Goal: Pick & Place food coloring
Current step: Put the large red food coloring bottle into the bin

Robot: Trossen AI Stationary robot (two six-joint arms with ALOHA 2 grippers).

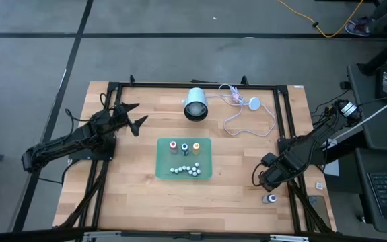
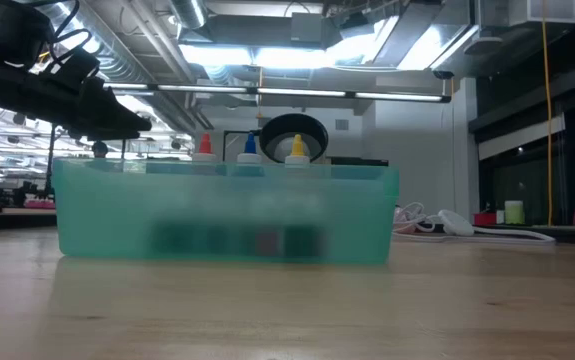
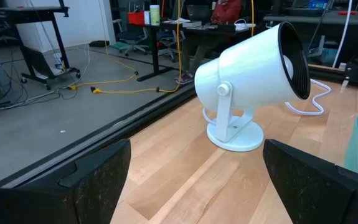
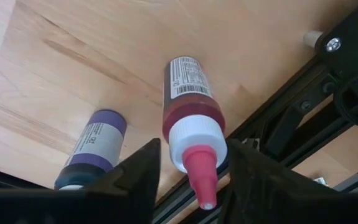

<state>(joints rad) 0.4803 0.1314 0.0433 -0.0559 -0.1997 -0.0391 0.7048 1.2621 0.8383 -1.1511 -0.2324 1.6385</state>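
A dark red food coloring bottle (image 4: pixel 190 106) with a white cap and red nozzle stands between the fingers of my right gripper (image 4: pixel 194 177), near the table's right front corner; in the high view my right gripper (image 1: pixel 267 178) hides it. A purple bottle (image 4: pixel 94 144) stands beside it on the wood, also visible as the purple bottle (image 1: pixel 269 199) in the high view. Three more bottles (image 1: pixel 184 146) stand upright in the green tray (image 1: pixel 163 168) at the table's middle. My left gripper (image 1: pixel 131 115) hangs open at the far left, holding nothing. My right gripper is closing on the dark red bottle at its white cap (image 4: pixel 194 142), one finger on each side. The fingers come from above, pointing steeply down. The bottle stands nozzle up with its base (image 4: pixel 182 65) toward the wood; whether the base still rests there I cannot tell.
A white lamp (image 1: pixel 195 104) sits at the far middle with its cable (image 1: pixel 247 121) looping to the right. Black frame rails (image 1: pixel 293 202) run along the table's right edge, close beside the right gripper. Several white balls (image 1: pixel 186 169) lie in the tray.
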